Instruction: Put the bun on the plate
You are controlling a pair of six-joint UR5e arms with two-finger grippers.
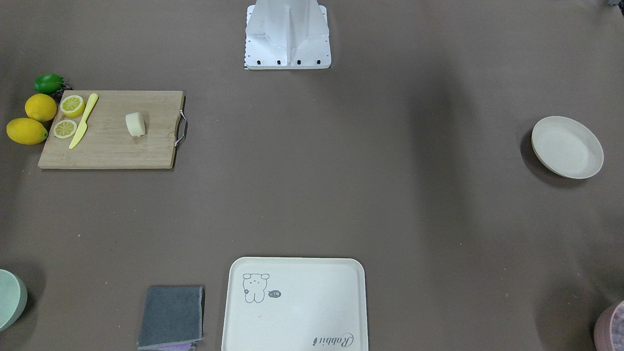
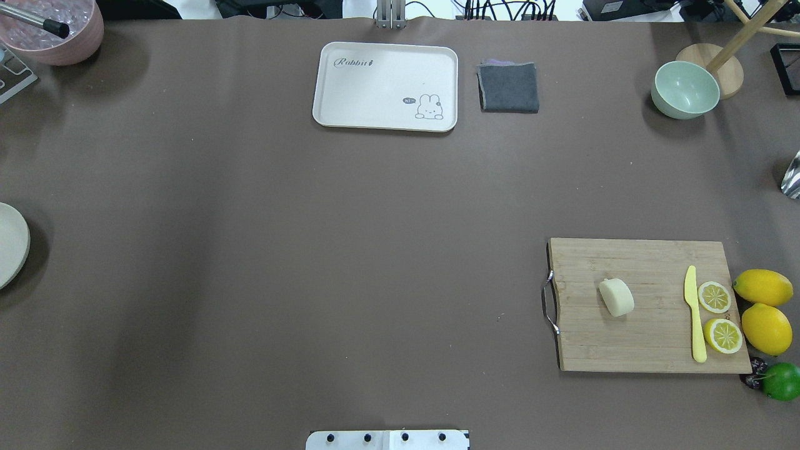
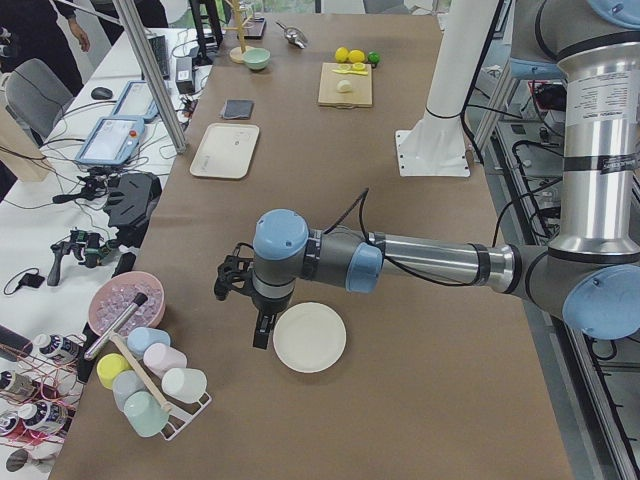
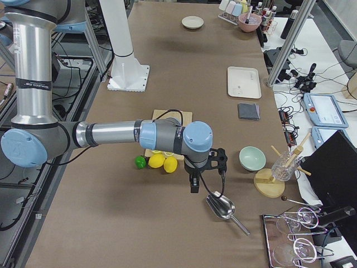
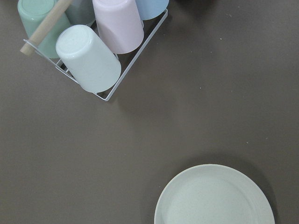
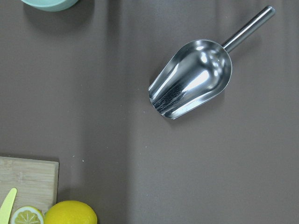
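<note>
The bun (image 2: pixel 616 297), a pale cream lump, lies on the wooden cutting board (image 2: pixel 650 337) at the table's right; it also shows in the front view (image 1: pixel 135 124). Far off at the left edge sits the off-white plate (image 2: pixel 9 244), the same plate (image 5: pixel 215 198) showing low in the left wrist view. My left gripper (image 3: pixel 261 335) hangs beside the plate (image 3: pixel 310 337), just off its rim. My right gripper (image 4: pixel 194 184) hovers past the lemons, above a metal scoop (image 6: pixel 191 79). Whether either gripper is open or shut I cannot tell.
On the board lie a yellow knife (image 2: pixel 694 312) and two lemon slices (image 2: pixel 719 315); lemons (image 2: pixel 764 306) and a lime (image 2: pixel 781 381) sit beside it. At the far edge are a rabbit tray (image 2: pixel 385 86), grey cloth (image 2: pixel 509 87), green bowl (image 2: pixel 684 89), pink bowl (image 2: pixel 53 28). A cup rack (image 5: pixel 93 51) stands near the plate.
</note>
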